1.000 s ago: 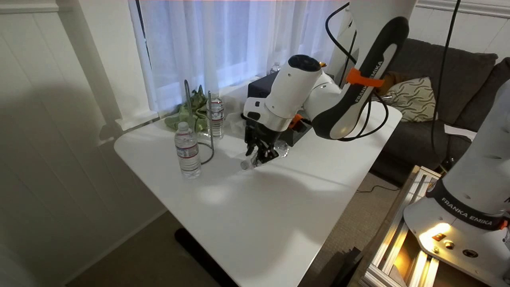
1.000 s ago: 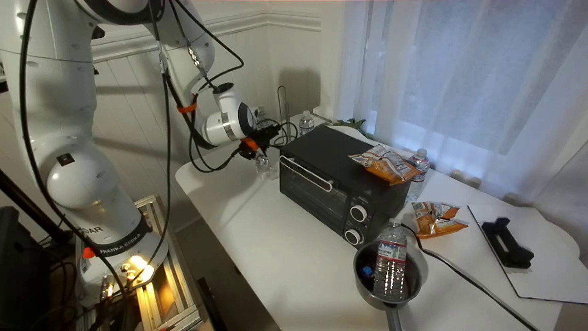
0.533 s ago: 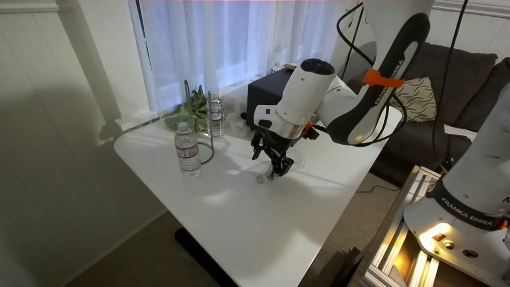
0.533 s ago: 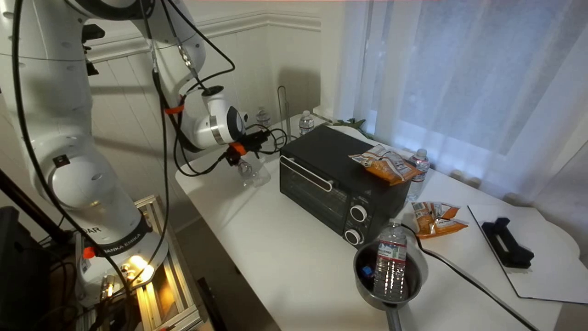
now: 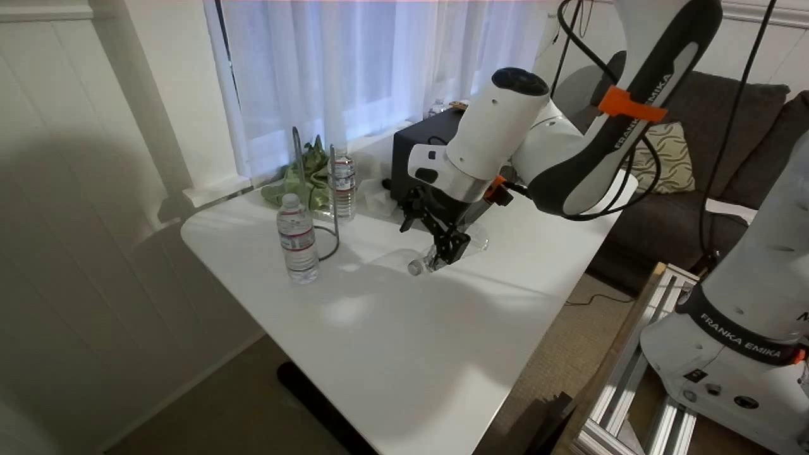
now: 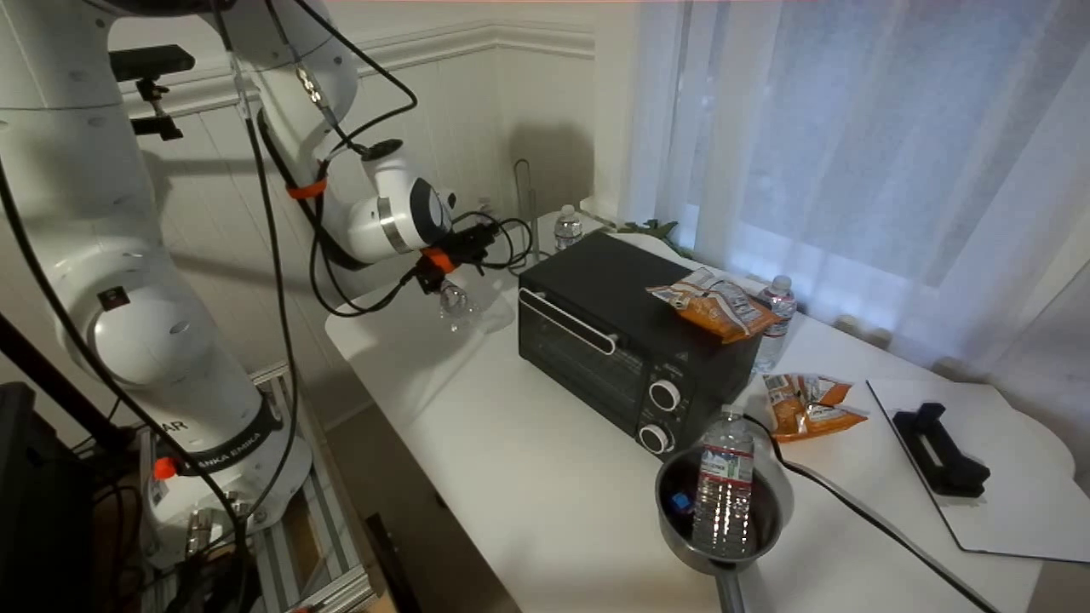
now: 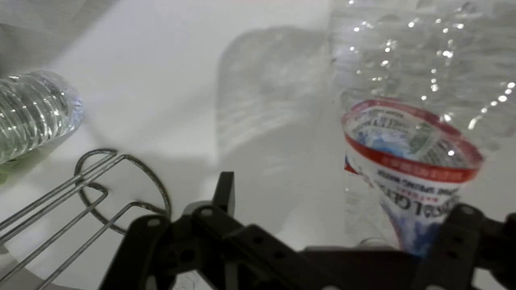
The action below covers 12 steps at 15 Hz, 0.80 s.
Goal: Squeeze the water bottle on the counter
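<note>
The clear water bottle with a pale cap lies on its side at my gripper, partly hidden behind it, in an exterior view. In the wrist view the bottle fills the right side, its red, white and blue label bulging loosely off the body. My jaws stand wide apart, one black finger bare on the left. The opposite finger is by the label and mostly hidden. The bottle seems to hang against that finger; whether it touches the white counter I cannot tell.
An upright bottle, a wire stand, another bottle and a green bundle are near the wall end. A black toaster oven, a pot containing a bottle and two orange bags are on the far part.
My jaws have spread from a narrower gap. The gripper has moved away from the standing bottles, then slightly up, and the lying bottle has shifted along with it.
</note>
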Tool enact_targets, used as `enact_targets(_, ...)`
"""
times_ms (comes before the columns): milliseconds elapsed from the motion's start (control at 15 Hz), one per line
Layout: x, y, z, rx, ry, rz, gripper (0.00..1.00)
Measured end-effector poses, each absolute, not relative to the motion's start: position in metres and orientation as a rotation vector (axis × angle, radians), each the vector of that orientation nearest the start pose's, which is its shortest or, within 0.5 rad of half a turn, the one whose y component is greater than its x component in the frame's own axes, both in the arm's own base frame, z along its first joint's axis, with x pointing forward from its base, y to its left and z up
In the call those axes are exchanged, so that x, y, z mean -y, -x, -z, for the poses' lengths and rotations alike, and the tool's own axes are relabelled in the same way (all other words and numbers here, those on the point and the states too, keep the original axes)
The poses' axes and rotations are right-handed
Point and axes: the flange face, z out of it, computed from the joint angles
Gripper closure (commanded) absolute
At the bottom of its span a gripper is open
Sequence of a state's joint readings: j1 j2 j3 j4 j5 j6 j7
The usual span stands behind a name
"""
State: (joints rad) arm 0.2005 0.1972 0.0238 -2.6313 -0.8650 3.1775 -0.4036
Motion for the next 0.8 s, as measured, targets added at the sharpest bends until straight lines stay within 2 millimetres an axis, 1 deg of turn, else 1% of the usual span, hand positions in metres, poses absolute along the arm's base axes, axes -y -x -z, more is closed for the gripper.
enact_targets(267,-0.16,-0.406,-0.219,2.199,2.399,0.54,0.0)
enact_targets(800,-0.153,-0.407,-0.218,2.182,2.42,0.533,0.0)
